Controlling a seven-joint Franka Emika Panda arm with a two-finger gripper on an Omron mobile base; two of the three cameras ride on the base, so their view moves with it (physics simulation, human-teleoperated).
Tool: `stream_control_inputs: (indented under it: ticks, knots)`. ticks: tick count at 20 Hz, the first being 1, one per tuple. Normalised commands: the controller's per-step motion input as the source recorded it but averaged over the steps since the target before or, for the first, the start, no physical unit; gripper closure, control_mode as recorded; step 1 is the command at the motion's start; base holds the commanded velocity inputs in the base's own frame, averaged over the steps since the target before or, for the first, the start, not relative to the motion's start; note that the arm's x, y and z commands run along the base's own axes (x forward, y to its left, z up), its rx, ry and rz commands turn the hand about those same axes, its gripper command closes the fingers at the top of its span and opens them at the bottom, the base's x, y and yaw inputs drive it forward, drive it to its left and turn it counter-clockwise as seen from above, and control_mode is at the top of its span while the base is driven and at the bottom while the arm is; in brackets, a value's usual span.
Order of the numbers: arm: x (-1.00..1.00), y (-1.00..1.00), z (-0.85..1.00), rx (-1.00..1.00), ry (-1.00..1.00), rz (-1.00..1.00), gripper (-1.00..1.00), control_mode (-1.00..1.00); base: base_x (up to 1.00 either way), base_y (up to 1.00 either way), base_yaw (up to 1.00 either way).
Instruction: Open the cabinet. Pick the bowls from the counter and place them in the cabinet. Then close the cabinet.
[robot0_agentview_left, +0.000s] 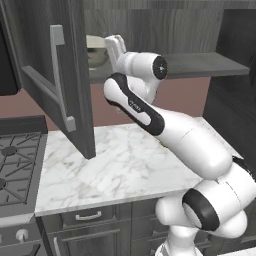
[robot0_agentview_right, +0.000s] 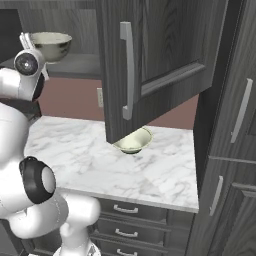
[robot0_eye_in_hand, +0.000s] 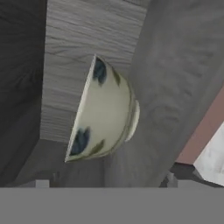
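Note:
The cabinet stands open, its left door (robot0_agentview_left: 45, 55) and right door (robot0_agentview_right: 160, 50) swung out over the counter (robot0_agentview_left: 115, 165). The deeper bowl (robot0_agentview_left: 96, 56) sits upright on the grey shelf (robot0_agentview_left: 200, 65); it is also in the right base view (robot0_agentview_right: 50, 45) and, seen sideways, in the hand view (robot0_eye_in_hand: 105, 116). My gripper (robot0_agentview_left: 114, 45) is raised at the shelf's edge just in front of this bowl, open, its tips (robot0_eye_in_hand: 106, 181) wide apart and clear of the bowl. The shallower bowl (robot0_agentview_right: 132, 141) rests on the counter (robot0_agentview_right: 90, 160) near the back wall, partly hidden behind the right door.
A black gas stove (robot0_agentview_left: 15, 165) adjoins the counter on the left. Drawers (robot0_agentview_left: 87, 216) run below the counter. A tall dark cabinet (robot0_agentview_right: 235, 150) bounds the counter on the right. The open doors' lower corners hang low over the marble.

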Motion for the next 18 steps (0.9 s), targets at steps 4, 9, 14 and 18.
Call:
stream_control_inputs:
  ticks: [4, 9, 14, 18]
  knots:
    - [-0.78, -0.04, 0.03, 0.0, -0.05, -0.01, -1.0, -1.0, 0.0, 0.0, 0.0]
    - [-0.97, -0.34, 0.23, 0.0, 0.07, -0.15, -1.0, -1.0, 0.0, 0.0, 0.0]
    - [-0.81, -0.59, 0.4, 0.0, 0.39, -0.27, -1.0, -1.0, 0.0, 0.0, 0.0]
    - [-0.71, -0.44, 0.15, -0.01, 0.52, -0.29, -1.0, -1.0, 0.0, 0.0, 0.0]
